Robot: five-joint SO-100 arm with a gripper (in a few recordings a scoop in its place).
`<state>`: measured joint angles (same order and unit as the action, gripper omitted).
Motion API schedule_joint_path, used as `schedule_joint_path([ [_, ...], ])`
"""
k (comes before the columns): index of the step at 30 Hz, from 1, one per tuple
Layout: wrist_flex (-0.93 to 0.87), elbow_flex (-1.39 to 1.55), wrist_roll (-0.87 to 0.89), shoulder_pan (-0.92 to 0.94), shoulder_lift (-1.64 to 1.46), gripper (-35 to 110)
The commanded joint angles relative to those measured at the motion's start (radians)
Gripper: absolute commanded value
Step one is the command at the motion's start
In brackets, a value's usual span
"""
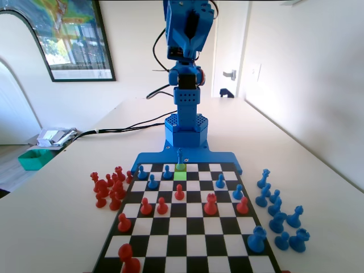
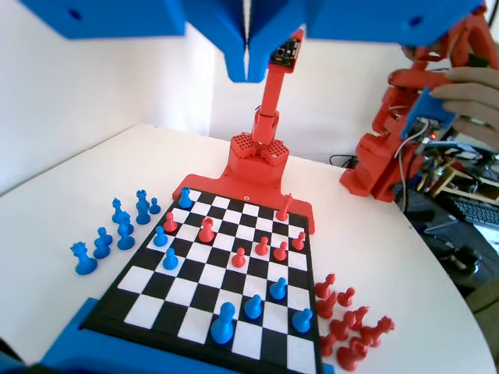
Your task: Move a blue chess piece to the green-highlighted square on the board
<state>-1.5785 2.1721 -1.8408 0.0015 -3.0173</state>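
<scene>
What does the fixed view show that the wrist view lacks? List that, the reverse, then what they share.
Fixed view: the green-highlighted square lit on the board, directly in front of the blue chess piece; the blue arm's base; a framed picture.
Wrist view: the hand from above, jaws together, holding nothing; a keyboard.
Both: the board, red pawns and blue pawns on it, captured red pieces and captured blue pieces grouped beside it.
</scene>
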Motion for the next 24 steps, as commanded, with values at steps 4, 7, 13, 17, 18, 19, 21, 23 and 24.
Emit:
schedule_joint_path([
  [4,-0.035,-0.164,-0.166,-0.035,0.117,1],
  [7,-0.092,-0.224,-0.281,-0.038,0.175,1],
  [13,-0.133,-0.256,-0.451,-0.015,0.261,1],
  [17,-0.187,-0.276,-0.618,0.025,0.334,1],
  [18,-0.199,-0.281,-0.67,0.037,0.354,1],
  [19,-0.209,-0.282,-0.718,0.048,0.371,1],
  [21,-0.229,-0.272,-0.798,0.055,0.399,1],
  [23,-0.235,-0.249,-0.854,0.058,0.42,1],
  [24,-0.233,-0.236,-0.881,0.06,0.434,1],
])
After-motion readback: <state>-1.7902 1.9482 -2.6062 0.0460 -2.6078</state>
